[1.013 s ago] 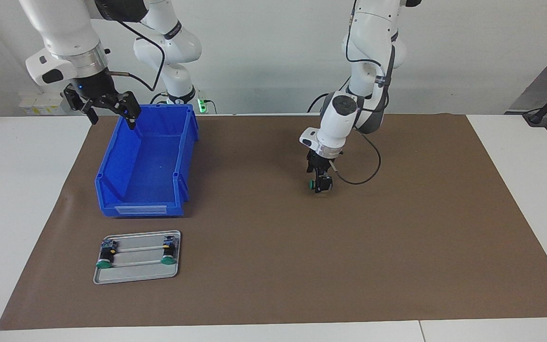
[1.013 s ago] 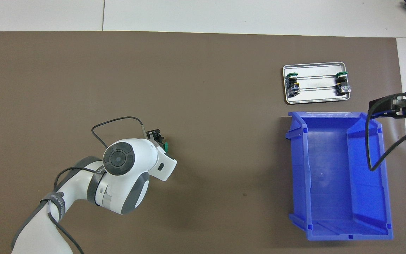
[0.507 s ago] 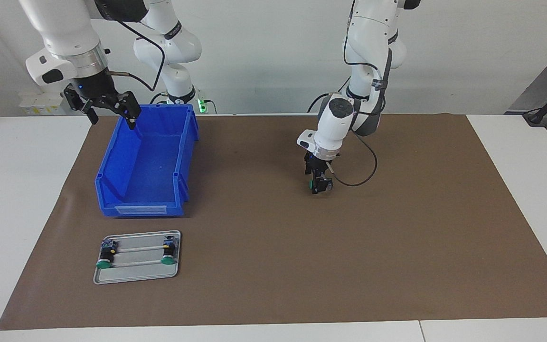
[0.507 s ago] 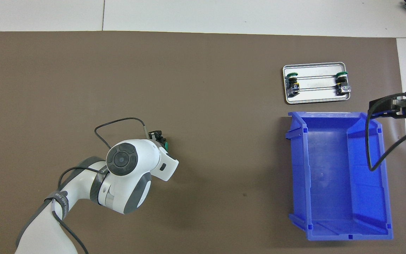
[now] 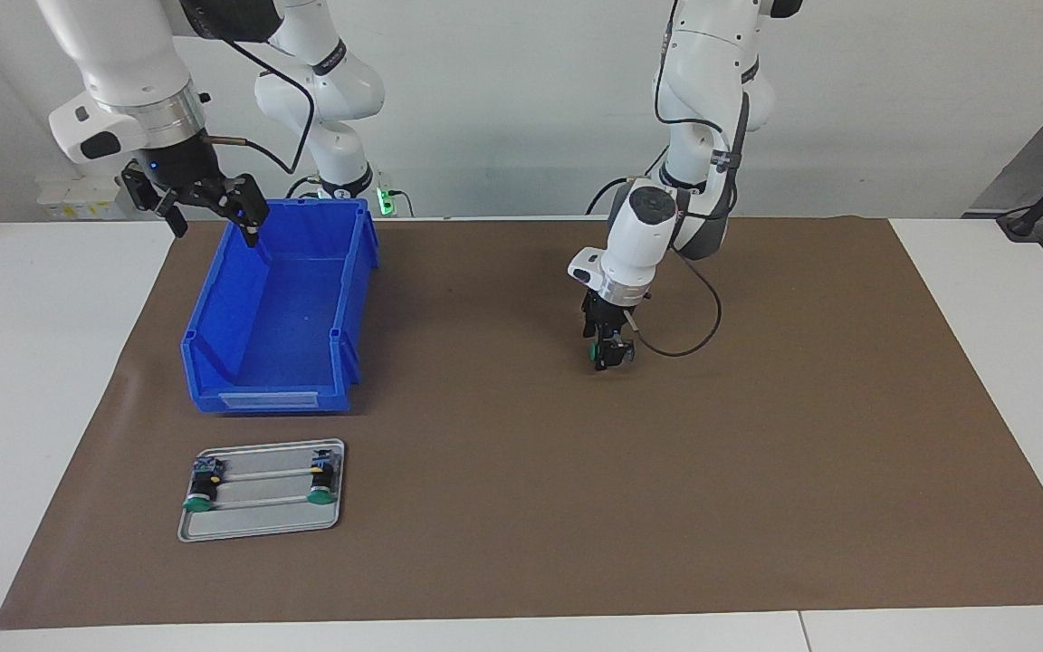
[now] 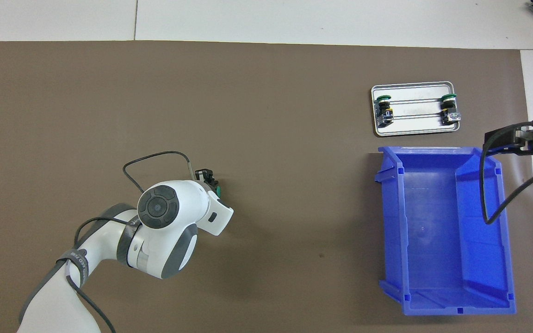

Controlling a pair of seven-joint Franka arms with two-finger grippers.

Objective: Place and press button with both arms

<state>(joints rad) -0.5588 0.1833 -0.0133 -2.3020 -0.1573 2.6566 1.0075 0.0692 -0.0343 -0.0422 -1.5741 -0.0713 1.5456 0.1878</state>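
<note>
The left gripper is low over the brown mat, clamped on the button. The right gripper waits over the blue bin's rim, fingers apart.

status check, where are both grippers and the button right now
Left gripper low over the mat, around the green button. Right gripper open, waiting over the blue bin's corner. Nothing in the way.

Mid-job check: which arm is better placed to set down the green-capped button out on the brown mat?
Left. The left gripper is low over the brown mat with the button at its fingertips. The right gripper waits raised over the blue bin, fingers open and empty.
</note>
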